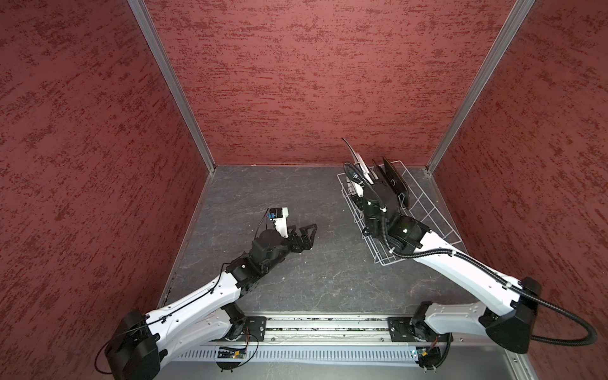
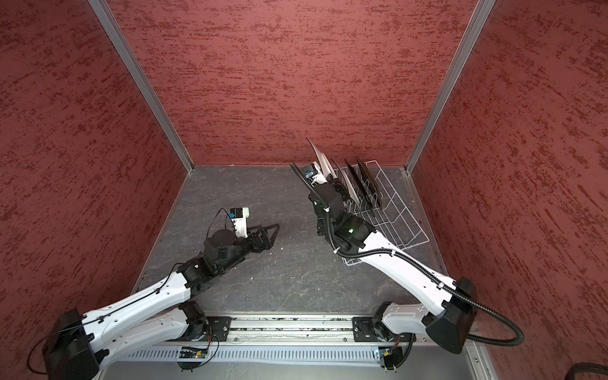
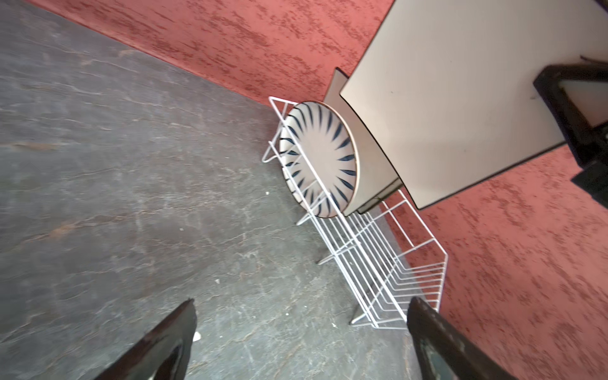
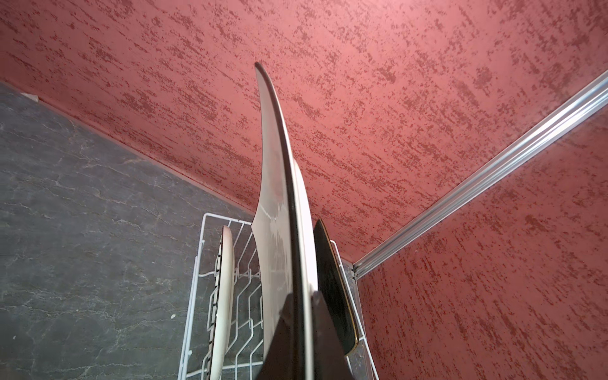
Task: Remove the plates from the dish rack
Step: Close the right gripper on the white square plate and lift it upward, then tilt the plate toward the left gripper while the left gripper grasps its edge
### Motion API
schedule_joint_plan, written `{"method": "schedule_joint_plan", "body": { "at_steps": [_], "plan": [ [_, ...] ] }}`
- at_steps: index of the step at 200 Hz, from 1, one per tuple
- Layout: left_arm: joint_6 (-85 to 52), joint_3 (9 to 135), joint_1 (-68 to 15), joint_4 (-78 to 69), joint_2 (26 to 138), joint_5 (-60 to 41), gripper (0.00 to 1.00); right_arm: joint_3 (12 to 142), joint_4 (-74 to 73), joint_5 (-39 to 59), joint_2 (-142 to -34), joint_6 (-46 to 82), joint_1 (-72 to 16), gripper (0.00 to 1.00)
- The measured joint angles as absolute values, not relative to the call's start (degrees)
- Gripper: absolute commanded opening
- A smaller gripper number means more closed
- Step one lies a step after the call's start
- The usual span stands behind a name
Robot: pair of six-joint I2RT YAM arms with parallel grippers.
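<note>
Cream square plate: pinched at its edge by right gripper, raised over dish rack | left gripper: jaws wide, empty | step: extraction | next: you clear the rack, then hand the plate over to left gripper.

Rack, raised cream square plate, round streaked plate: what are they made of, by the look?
Dish rack: likely metal wire with a white matte coating; thin bent rods joined in a grid.
Cream square plate: probably glazed ceramic, though melamine is possible; smooth face, soft sheen, thin dark rim.
Round streaked plate: likely glazed ceramic; glossy, dark painted streaks.
</note>
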State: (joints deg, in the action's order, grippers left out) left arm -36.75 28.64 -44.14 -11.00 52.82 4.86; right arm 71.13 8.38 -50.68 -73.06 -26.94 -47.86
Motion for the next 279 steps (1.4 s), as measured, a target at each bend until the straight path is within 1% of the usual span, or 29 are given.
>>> {"method": "schedule_joint_plan", "body": {
  "at_steps": [55, 100, 125, 162, 195, 220, 279],
  "plan": [
    [-37.7, 28.0, -43.2, -18.2, 52.8, -1.0, 0.99, 72.7, 5.1, -51.7, -71.8, -28.8, -50.8, 0.00],
    [-44.6, 25.5, -36.3, -26.6, 52.9, -7.6, 0.99, 72.8, 3.7, -50.8, -70.1, -27.1, -53.4, 0.00],
    [-47.0, 24.9, -34.7, -29.4, 53.0, -10.1, 0.99, 72.8, 3.7, -48.3, -69.0, -23.9, -53.7, 0.00],
    [-50.6, 23.4, -33.2, -34.4, 53.6, -12.3, 0.99, 72.8, 4.3, -42.1, -67.2, -15.8, -53.7, 0.00],
    [-54.3, 20.5, -30.4, -36.6, 53.7, -12.4, 0.99, 71.5, 3.2, -32.8, -64.7, -5.2, -53.7, 0.00],
    [-55.9, 19.4, -29.2, -37.4, 53.7, -13.1, 0.99, 68.5, -0.5, -26.5, -63.5, 2.7, -53.8, 0.00],
    [-56.5, 17.3, -28.9, -39.4, 47.9, -13.2, 1.00, 57.8, -9.6, -20.5, -63.6, 18.1, -53.7, 0.00]
  ]
}}
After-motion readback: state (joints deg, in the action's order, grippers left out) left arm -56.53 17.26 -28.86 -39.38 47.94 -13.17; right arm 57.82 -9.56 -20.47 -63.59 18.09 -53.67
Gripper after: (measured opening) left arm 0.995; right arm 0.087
